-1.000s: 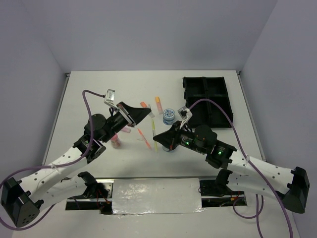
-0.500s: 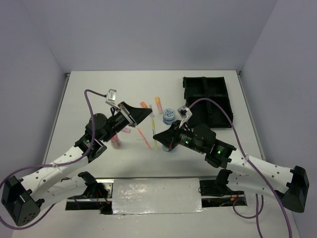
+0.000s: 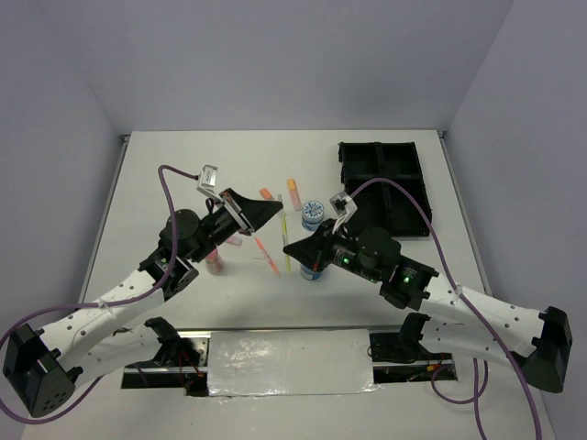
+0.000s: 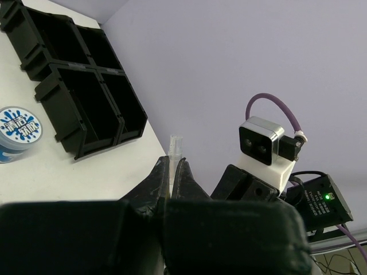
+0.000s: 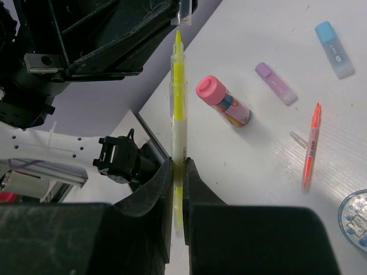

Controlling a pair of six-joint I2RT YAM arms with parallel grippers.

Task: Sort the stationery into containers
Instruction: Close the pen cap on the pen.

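The left gripper (image 4: 175, 165) is shut on a small clear piece (image 4: 175, 144), which looks like a pen cap, and it has hardly moved in the last second. It hangs above the table, and below and left of it the pink bottle (image 5: 222, 103) and the thin orange pen (image 5: 311, 146) lie untouched. The change is in the middle: the right gripper (image 5: 178, 167), clamped on the yellow pen (image 5: 178, 97), has come a little closer to the left one. The bare tip of the pen now points at the clear piece and is very near to it; I cannot tell if they touch. I judge that the two arms are putting the cap on the pen before it is sorted. At the right, the black tray (image 3: 404, 183) is well apart from both grippers, and the compartments that show hold nothing, so the sorting itself is not yet begun.
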